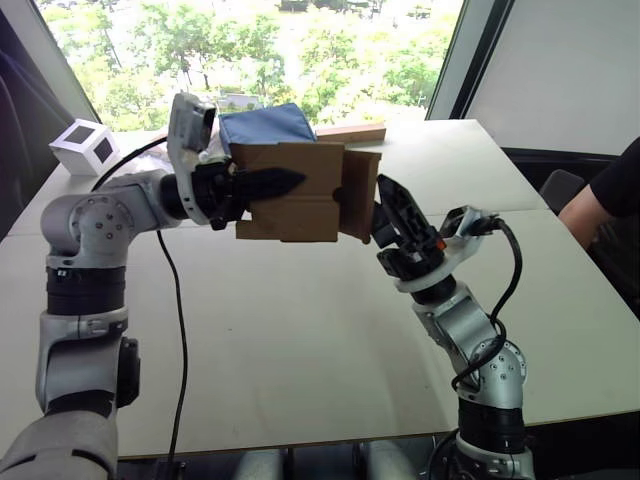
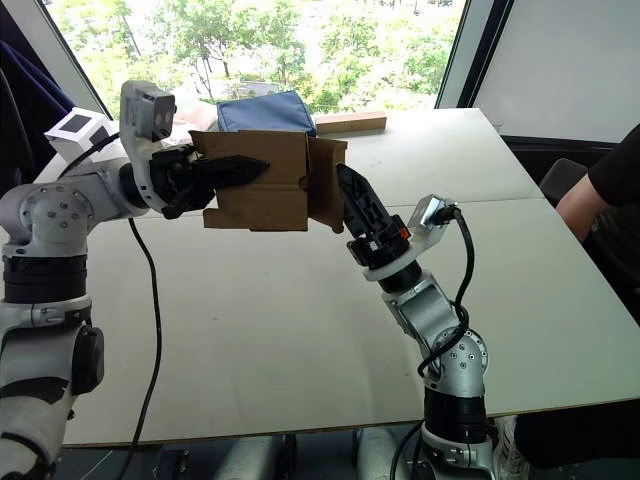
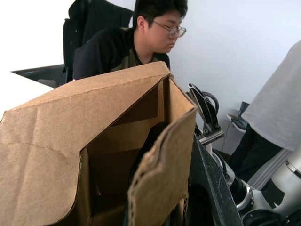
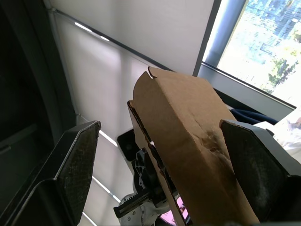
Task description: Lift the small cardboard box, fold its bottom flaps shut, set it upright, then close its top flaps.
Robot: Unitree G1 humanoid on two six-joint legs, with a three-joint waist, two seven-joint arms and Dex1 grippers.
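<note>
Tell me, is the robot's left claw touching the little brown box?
Touching. In the left eye view the left gripper has a black finger pressed flat on the small cardboard box, holding it up above the table.

plain brown small cardboard box [image 1: 290,190], black left end effector [image 1: 270,183], white cube [image 1: 84,146] with dark square

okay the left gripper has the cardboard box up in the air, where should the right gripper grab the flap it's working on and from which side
Judging from the head views, take the end flap by its free outer edge, coming from the robot's right. The small cardboard box lies on its side, held by the left gripper, so that flap faces the right gripper. Its open fingers already straddle it.
</note>
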